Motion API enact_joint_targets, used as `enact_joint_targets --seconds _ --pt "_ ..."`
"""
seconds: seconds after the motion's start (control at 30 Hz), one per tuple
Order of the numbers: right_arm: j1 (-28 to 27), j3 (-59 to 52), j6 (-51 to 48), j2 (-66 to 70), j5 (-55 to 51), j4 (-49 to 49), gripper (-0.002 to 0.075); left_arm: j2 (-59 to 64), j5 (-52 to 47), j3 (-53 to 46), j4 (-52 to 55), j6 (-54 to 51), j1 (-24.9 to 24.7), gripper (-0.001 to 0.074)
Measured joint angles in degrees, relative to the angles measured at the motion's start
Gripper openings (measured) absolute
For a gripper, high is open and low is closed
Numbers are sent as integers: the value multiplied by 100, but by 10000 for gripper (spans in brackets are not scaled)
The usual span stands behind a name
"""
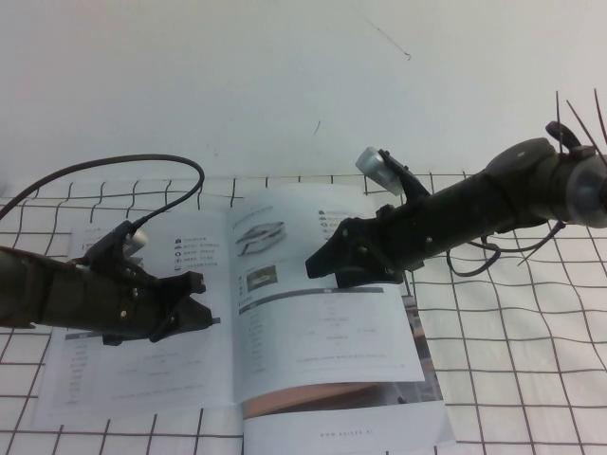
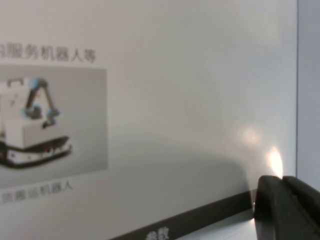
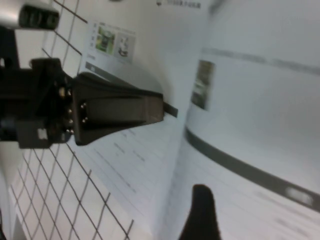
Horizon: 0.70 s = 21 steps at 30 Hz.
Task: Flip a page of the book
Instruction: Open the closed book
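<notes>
surface: white table (image 1: 285, 85) | cover: black-lined grid cloth (image 1: 512, 379) | on cloth: open book (image 1: 237, 360)

The book (image 1: 237, 322) has smooth, glossy paper pages; both grippers look like matt black plastic.

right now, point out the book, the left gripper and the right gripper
book (image 1: 322, 332), high view, on its right-hand page
left gripper (image 1: 194, 299), high view, at its fingertips over the left-hand page
right gripper (image 1: 318, 265), high view, at its open fingertips

The book (image 1: 190, 370) is lying open under both grippers, the left gripper (image 1: 194, 303) over its left leaf; the page (image 1: 322, 322) is arching below the right gripper (image 1: 318, 265).
</notes>
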State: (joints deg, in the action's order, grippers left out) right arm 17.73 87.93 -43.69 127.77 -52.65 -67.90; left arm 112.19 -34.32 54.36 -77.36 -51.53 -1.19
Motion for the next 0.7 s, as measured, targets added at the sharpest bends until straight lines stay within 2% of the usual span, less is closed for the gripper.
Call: enact_joint_targets --seconds 0.37,0.47,0.7 --pt "4 22 -83 0 -74 -258 520 0 0 0 0 0 0 -3" --pt "-16 206 217 0 -187 379 520 0 0 0 0 0 0 -3" --pt "-16 939 1661 0 -501 2904 520 0 0 0 45 0 0 -3"
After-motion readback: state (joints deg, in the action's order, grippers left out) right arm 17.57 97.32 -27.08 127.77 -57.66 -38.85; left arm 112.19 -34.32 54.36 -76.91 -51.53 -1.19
